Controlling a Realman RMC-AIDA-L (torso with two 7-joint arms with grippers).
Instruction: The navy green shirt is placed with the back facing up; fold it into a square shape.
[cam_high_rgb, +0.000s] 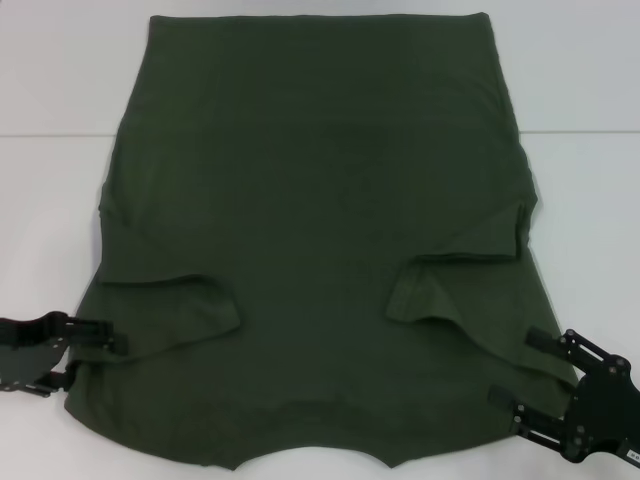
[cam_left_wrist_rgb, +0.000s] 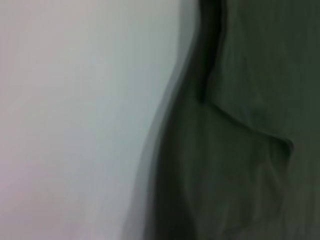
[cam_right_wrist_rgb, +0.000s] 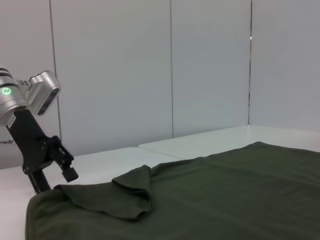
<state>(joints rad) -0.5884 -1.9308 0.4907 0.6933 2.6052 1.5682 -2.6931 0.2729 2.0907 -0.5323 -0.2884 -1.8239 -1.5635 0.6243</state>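
Observation:
The navy green shirt (cam_high_rgb: 320, 220) lies flat on the white table, plain side up, hem at the far end and neckline near me. Both short sleeves are folded inward onto the body: the left sleeve (cam_high_rgb: 190, 310) and the right sleeve (cam_high_rgb: 440, 290). My left gripper (cam_high_rgb: 95, 358) is open at the shirt's near-left edge, one finger resting over the cloth. My right gripper (cam_high_rgb: 522, 368) is open over the near-right edge. The right wrist view shows the shirt (cam_right_wrist_rgb: 225, 195) and the left gripper (cam_right_wrist_rgb: 55, 172) at its far edge. The left wrist view shows the shirt's edge (cam_left_wrist_rgb: 240, 150) close up.
The white table (cam_high_rgb: 60, 100) extends bare on both sides of the shirt, with a seam (cam_high_rgb: 50, 136) running across it. Pale wall panels (cam_right_wrist_rgb: 150, 65) stand behind the table in the right wrist view.

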